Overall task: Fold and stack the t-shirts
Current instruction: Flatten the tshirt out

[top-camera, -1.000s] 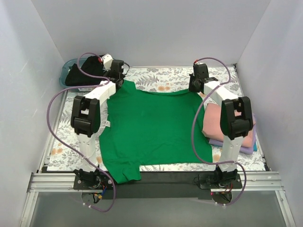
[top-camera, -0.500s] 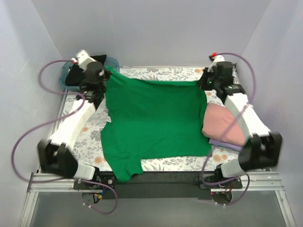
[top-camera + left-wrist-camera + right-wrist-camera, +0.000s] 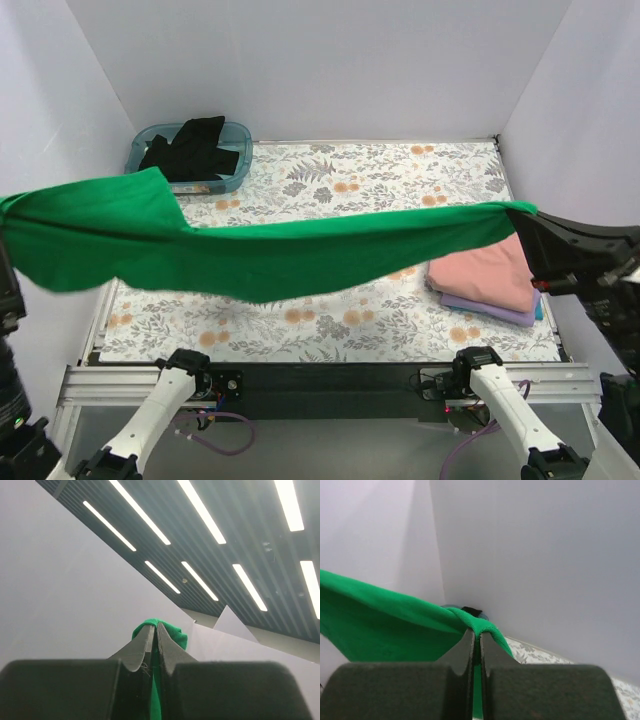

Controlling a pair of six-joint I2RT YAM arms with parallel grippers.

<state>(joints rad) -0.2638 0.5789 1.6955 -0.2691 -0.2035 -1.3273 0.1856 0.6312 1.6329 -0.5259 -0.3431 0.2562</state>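
Green shirt (image 3: 270, 262) held aloft, stretched as a sagging band across the workspace, well above the tabletop (image 3: 370, 180). The left jaws are clenched on one bunched end of it and the right jaws on the other, as both wrist views show. Done: a pink shirt (image 3: 478, 272) lies folded on top of a folded lavender shirt (image 3: 490, 310) at the right side of the tabletop. Left, by judgement: the green shirt is not yet folded and must be laid down, folded and stacked. A black shirt (image 3: 195, 148) lies crumpled in the tub (image 3: 232, 178) at the far left corner. Roughly half complete.
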